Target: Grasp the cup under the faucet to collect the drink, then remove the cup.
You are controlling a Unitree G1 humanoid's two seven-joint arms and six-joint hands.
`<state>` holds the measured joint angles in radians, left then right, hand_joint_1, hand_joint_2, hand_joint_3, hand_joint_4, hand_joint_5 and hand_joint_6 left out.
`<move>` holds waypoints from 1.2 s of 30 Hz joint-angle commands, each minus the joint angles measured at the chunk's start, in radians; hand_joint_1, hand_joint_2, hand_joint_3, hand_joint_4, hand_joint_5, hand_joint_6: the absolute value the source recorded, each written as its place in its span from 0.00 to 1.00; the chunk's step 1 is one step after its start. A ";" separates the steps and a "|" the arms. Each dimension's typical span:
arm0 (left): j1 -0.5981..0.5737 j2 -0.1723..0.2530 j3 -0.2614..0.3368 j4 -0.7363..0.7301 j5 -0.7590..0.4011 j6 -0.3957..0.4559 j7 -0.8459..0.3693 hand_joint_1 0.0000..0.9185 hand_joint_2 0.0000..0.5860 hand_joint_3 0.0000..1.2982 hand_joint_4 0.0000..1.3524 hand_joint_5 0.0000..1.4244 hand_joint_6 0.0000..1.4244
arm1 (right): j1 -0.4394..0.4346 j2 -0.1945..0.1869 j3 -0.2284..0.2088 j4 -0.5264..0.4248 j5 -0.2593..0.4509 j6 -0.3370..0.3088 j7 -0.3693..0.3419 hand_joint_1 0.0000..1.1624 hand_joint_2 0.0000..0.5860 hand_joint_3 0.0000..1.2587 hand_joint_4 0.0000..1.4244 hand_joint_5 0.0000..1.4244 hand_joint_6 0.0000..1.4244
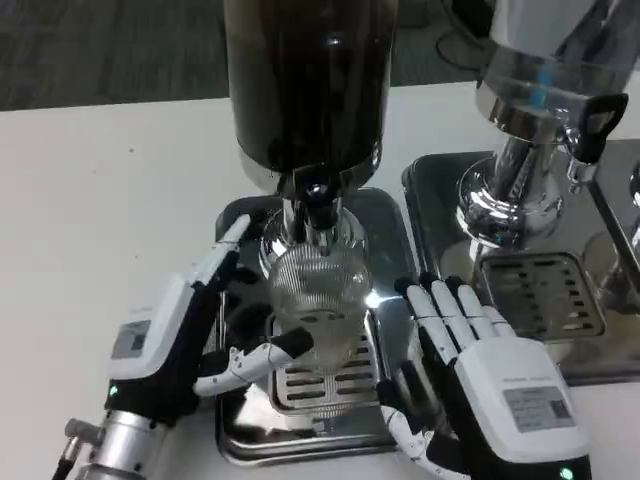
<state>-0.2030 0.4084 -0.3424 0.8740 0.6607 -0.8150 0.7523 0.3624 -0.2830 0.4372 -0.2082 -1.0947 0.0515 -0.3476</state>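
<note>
Head view: ribbed clear cup [318, 300] standing under the faucet [318, 200], on the drip tray [300, 440]. Left hand [175, 335] just left of the cup, fingers spread, thumb by its side. Right hand [480, 375] right of the cup, fingers straight, apart, empty.

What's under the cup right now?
The cup stands on the slotted grate of the steel drip tray, below the faucet. The grate around its base is visible.

Cup [315, 300] under faucet [318, 200], on tray [390, 225]
</note>
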 commanded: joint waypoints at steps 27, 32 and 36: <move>0.397 0.127 0.228 -0.560 -0.114 0.314 -0.236 0.00 0.17 0.00 0.00 0.00 0.00 | -0.017 -0.020 0.016 0.010 -0.126 0.097 -0.016 0.31 0.70 0.00 0.00 0.00 0.00; 0.370 0.100 0.282 -0.505 -0.405 0.046 -0.367 0.00 0.19 0.00 0.00 0.00 0.00 | -0.022 -0.021 0.017 0.012 -0.123 0.091 -0.019 0.31 0.71 0.00 0.00 0.00 0.00; 0.315 0.088 0.271 -0.464 -0.751 -0.056 -0.686 0.00 0.20 0.00 0.00 0.00 0.00 | -0.024 -0.018 0.015 0.017 -0.113 0.093 -0.017 0.30 0.71 0.00 0.00 0.00 0.00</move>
<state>0.1381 0.5087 -0.0677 0.3866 0.0409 -0.8265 0.2083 0.3451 -0.2994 0.4560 -0.2016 -1.2183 0.1453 -0.3656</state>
